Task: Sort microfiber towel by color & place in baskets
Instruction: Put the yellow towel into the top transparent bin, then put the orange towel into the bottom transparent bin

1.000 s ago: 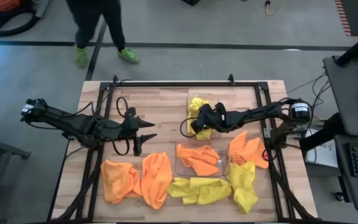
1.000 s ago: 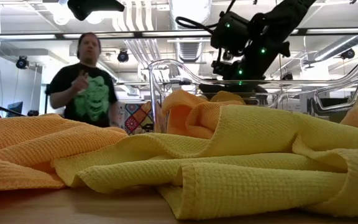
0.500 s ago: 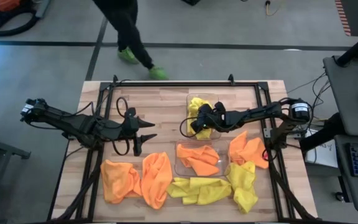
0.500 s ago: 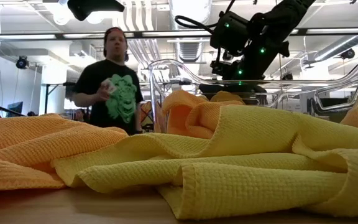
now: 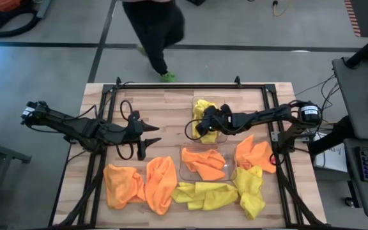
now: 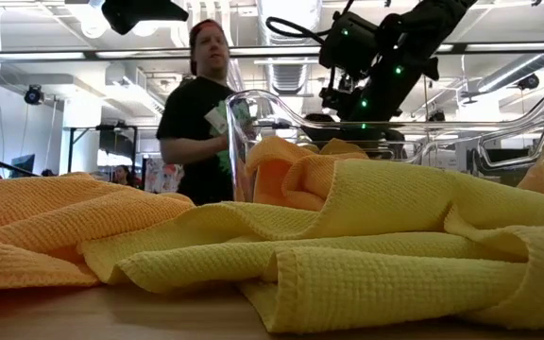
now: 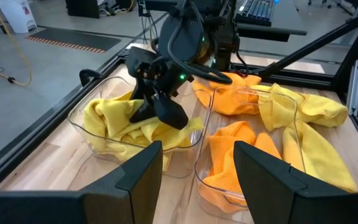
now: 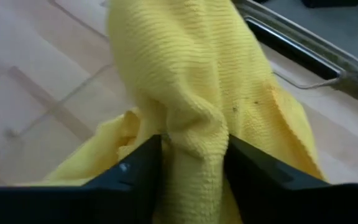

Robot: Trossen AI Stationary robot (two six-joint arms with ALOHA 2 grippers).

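Note:
The far clear basket [image 5: 195, 102] holds bunched yellow towels [image 7: 114, 121]. The near basket [image 5: 230, 171] holds an orange towel [image 5: 203, 163]. Loose on the table lie two orange towels [image 5: 139, 185], two yellow towels [image 5: 206, 195] near the front edge, and an orange one [image 5: 255, 153] right of the baskets. My right gripper [image 5: 202, 130] is over the far basket, opening around a yellow towel. My left gripper [image 5: 151, 135] hovers open over bare wood left of the baskets. My right gripper is opening its two fingers around a raised, bunched fold of a yellow towel [image 8: 194, 106]. It comes from above, slanting down from the table's right side. The rest of the towel [image 7: 185, 127] lies slack in the far basket.
A black metal frame [image 5: 171, 86] runs around the tabletop. A person [image 6: 206, 123] stands beyond the far edge. Bare wood [image 5: 165, 108] lies between my left gripper and the far edge. The near basket's wall [image 6: 253, 142] stands close before the low camera.
The person behind the table has walked toward the right along the far edge. My right gripper has begun to open over the far basket, the yellow fold still between its fingers. My left arm has kept still.

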